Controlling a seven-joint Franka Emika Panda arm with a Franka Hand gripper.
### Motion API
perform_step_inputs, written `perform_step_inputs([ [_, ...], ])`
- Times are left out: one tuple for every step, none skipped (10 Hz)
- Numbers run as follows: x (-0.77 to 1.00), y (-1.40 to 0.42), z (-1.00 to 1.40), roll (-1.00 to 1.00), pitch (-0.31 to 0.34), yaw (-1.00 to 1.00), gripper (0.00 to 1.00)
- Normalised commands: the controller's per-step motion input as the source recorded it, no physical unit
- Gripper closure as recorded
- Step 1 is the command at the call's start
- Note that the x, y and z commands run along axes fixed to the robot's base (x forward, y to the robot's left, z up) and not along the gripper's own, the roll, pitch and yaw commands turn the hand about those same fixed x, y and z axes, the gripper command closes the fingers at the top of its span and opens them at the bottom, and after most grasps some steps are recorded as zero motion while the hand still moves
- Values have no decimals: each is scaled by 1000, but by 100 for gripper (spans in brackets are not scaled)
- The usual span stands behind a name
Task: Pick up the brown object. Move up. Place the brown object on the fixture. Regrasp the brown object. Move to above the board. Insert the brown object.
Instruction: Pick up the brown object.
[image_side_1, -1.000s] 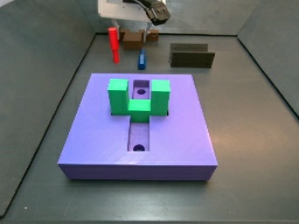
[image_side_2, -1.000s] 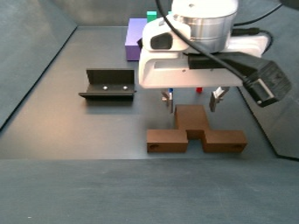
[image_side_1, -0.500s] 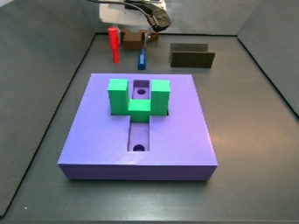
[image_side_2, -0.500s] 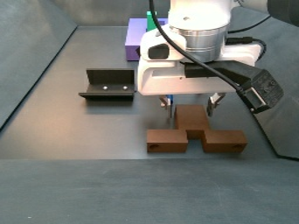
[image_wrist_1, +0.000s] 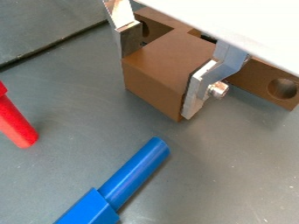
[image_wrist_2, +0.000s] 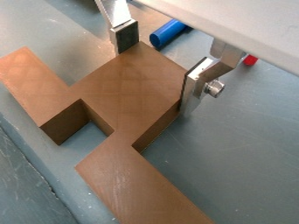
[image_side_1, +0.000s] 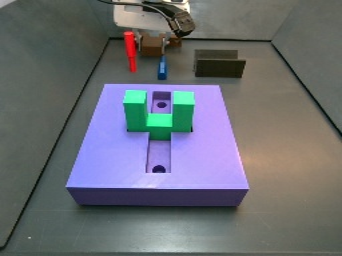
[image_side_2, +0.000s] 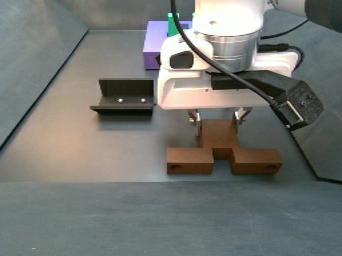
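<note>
The brown object (image_side_2: 189, 160) lies flat on the floor near the front in a side view; a thick stem juts from the middle of its long bar, which has a round hole (image_wrist_1: 281, 87) near one end. My gripper (image_side_2: 219, 118) is down over that stem, also seen in both wrist views (image_wrist_1: 163, 52) (image_wrist_2: 162, 61). Both silver fingers (image_wrist_2: 200, 86) press against the stem's opposite sides, so the gripper is shut on it. The fixture (image_side_2: 123, 97) stands apart to one side, also visible in the opposite side view (image_side_1: 219, 65). The purple board (image_side_1: 201, 150) carries a green block (image_side_1: 158, 110).
A red peg (image_side_1: 130, 50) stands upright and a blue peg (image_side_1: 162, 68) lies flat close to the brown object; both show in a wrist view (image_wrist_1: 12, 118) (image_wrist_1: 122, 184). Dark walls enclose the floor on the sides.
The gripper has come down a little over the brown object's stem and its fingers have drawn in against it. The brown object has not moved.
</note>
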Motion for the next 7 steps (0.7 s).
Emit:
perform_step_inputs([
  [0,0,0,0,0,0,100],
  [0,0,0,0,0,0,100],
  [0,0,0,0,0,0,100],
  [0,0,0,0,0,0,100],
  [0,0,0,0,0,0,100],
  [0,0,0,0,0,0,100],
  [0,0,0,0,0,0,100],
])
